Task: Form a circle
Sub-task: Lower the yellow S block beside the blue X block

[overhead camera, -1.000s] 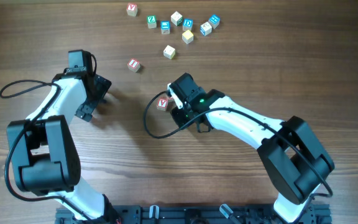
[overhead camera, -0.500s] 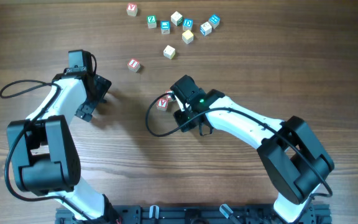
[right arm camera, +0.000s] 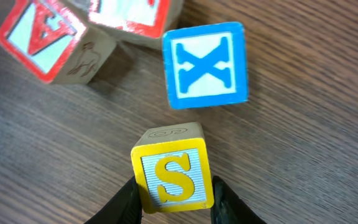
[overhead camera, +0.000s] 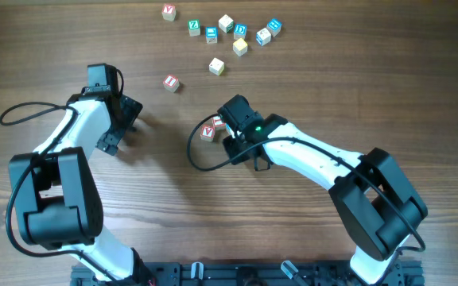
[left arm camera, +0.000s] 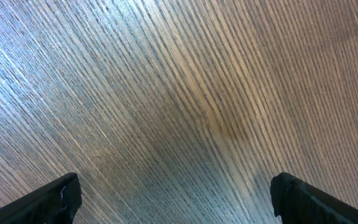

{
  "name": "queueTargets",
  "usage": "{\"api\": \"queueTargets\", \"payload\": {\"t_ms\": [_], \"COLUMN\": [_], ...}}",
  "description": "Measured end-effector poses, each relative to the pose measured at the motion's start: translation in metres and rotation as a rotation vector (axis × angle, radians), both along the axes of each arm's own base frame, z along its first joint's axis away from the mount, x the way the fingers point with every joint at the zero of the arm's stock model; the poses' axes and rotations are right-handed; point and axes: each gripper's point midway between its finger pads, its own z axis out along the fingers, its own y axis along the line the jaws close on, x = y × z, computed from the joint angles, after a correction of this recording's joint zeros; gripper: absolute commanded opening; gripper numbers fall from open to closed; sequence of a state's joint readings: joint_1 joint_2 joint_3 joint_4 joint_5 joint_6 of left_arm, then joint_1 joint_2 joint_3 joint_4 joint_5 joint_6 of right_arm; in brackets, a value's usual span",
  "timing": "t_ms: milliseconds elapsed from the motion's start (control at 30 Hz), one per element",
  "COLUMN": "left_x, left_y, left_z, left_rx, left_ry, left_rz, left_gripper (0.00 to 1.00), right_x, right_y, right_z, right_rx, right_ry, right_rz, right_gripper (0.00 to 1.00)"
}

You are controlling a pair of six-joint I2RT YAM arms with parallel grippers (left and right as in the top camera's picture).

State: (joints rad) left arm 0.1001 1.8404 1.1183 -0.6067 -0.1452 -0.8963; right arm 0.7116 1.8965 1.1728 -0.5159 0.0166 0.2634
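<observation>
My right gripper (right arm camera: 173,193) is shut on a yellow-lettered S cube (right arm camera: 171,171), one finger on each side of it. Just beyond it lies a blue-lettered X cube (right arm camera: 205,64), with a small gap between the two. A red-lettered A cube (right arm camera: 45,37) and another red-lettered cube (right arm camera: 132,14) sit at the upper left; these form the little cluster of the circle. In the overhead view the right gripper (overhead camera: 224,132) covers most of this cluster, and only two red cubes (overhead camera: 207,132) show. My left gripper (left arm camera: 176,193) is open over bare wood, away to the left (overhead camera: 122,123).
A loose scatter of cubes lies at the back of the table: a red one (overhead camera: 171,83), a plain one (overhead camera: 216,67), a green one (overhead camera: 194,27), blue ones (overhead camera: 240,31) and a far red one (overhead camera: 168,12). A black cable (overhead camera: 193,155) loops beside the right arm.
The right jaws have narrowed onto the yellow cube. The right gripper has shifted slightly, uncovering a second red cube beside the first in the overhead view. The left arm has stayed still.
</observation>
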Motion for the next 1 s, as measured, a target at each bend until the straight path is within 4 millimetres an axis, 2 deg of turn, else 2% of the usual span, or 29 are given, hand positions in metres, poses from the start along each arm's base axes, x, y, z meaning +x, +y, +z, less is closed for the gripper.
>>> {"api": "queueTargets", "payload": {"t_ms": [600,833,900,1000], "left_x": [0.0000,0.0000,0.0000,0.0000], "left_y": [0.0000,0.0000,0.0000,0.0000], "left_z": [0.0000,0.0000,0.0000,0.0000], "left_rx": [0.000,0.000,0.000,0.000], "left_ry": [0.000,0.000,0.000,0.000], "left_rz": [0.000,0.000,0.000,0.000], "left_gripper": [1.00,1.00,1.00,1.00], "right_x": [0.0022,0.0026,0.0017,0.0005], "right_y": [0.0014,0.0028,0.0033,0.0005], "right_z": [0.0009,0.0013,0.0014,0.0074], "right_rx": [0.021,0.032,0.034,0.037], "right_ry": [0.002,0.005,0.009,0.013], "right_rz": [-0.056,-0.070,-0.066,-0.077], "right_gripper": [0.36,0.59,0.61,0.58]}}
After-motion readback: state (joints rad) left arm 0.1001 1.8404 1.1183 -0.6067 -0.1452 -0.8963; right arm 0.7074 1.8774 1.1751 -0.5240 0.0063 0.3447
